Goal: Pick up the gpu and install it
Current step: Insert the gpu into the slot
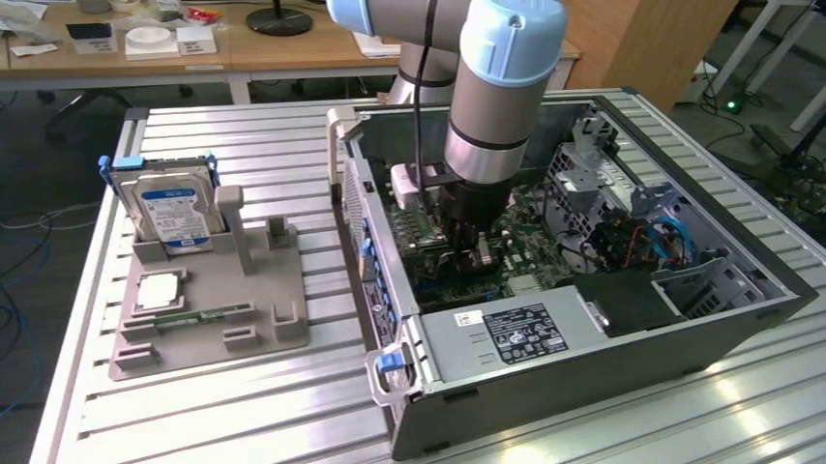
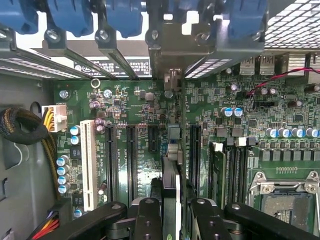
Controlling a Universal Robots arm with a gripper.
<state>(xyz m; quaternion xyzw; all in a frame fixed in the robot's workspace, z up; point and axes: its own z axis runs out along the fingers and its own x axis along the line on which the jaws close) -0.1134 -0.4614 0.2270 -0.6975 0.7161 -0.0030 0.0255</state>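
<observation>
Fingers (image 2: 170,220): you have them closed edge-on around the gpu (image 2: 170,185).
Gpu: upright, just above your motherboard (image 2: 130,100) slots.
Case (image 1: 620,358): lies open on the tabletop (image 1: 232,406).

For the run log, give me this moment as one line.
hand: shut on gpu | place: inside computer case, over motherboard slots | gpu: edge-on

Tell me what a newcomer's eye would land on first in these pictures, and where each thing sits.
First comes the robot arm plunging into the open computer case at the exterior view's right, its gripper closed on the gpu, held edge-on just above the green motherboard and its slots. Next is the hard drive with its blue-white label, standing upright in the grey holder tray at the exterior view's left.
</observation>
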